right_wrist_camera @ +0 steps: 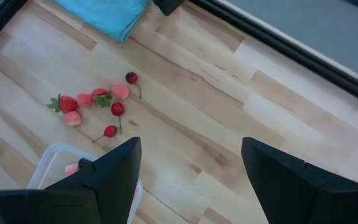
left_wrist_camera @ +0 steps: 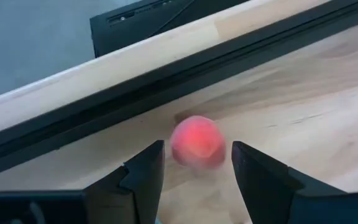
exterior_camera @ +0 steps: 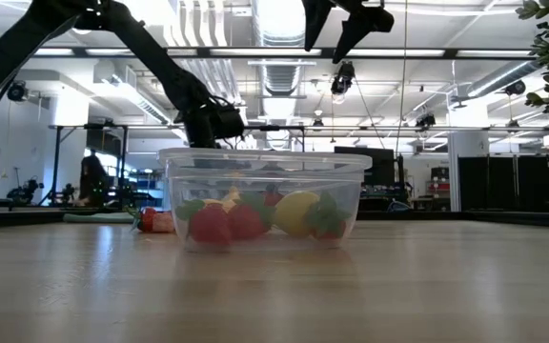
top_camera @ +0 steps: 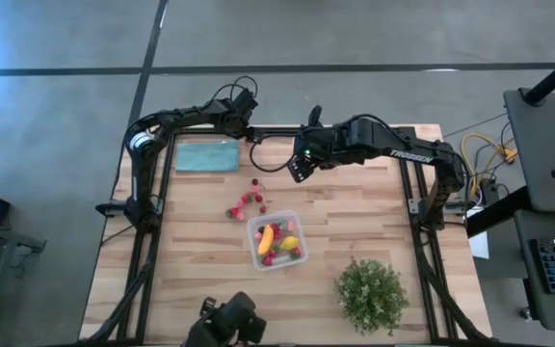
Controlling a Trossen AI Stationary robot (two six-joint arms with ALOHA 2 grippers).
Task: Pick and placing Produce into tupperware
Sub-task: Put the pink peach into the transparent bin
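Pink berry [left_wrist_camera: 196, 142] between spread fingers of left gripper [left_wrist_camera: 196, 171], far beyond tupperware [top_camera: 277, 241]; we judge pick underway, closing next. Right gripper [right_wrist_camera: 191, 174] spread, empty.

Two matte black jointed arms; the right arm [top_camera: 408, 152] bears white lettering, the left arm [top_camera: 167, 123] loose black cables

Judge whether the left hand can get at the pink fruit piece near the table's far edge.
Probably yes: the left hand is open, its fingers either side of the pink fruit piece, with nothing between them.
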